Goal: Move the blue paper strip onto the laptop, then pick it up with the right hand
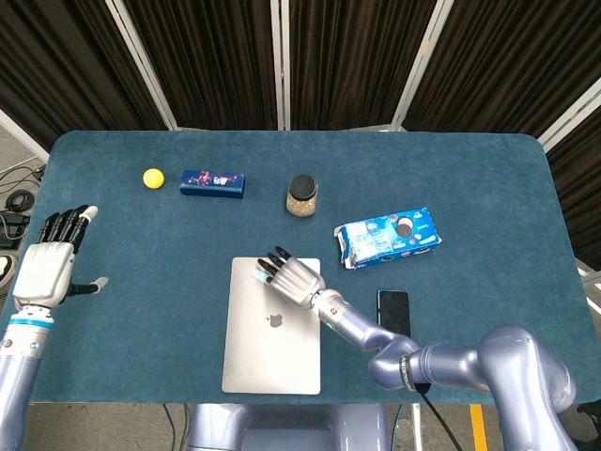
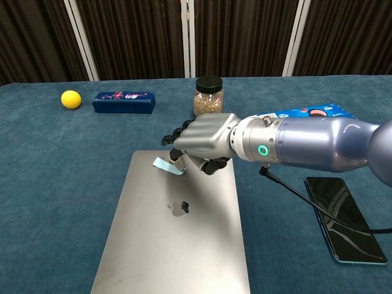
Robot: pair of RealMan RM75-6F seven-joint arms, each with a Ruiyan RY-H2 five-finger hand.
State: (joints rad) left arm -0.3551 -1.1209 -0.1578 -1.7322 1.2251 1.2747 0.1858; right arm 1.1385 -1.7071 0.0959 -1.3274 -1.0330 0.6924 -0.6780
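Looking down from the head view, a felt-like blue table (image 1: 470,169) held a closed, matte silver laptop (image 1: 271,334) at 6 o'clock. The right hand (image 1: 293,278), metallic with dark fingertips, lay over the lid's far edge, partly hiding the blue paper strip (image 1: 264,279). At 9 o'clock the left hand (image 1: 47,266) hovered with fingers spread, holding nothing.

From the chest view, the right hand (image 2: 199,146) curled its fingers down at the thin, curved strip (image 2: 167,166), which lay on the lid near its 12 o'clock edge; whether it gripped the strip cannot be told.
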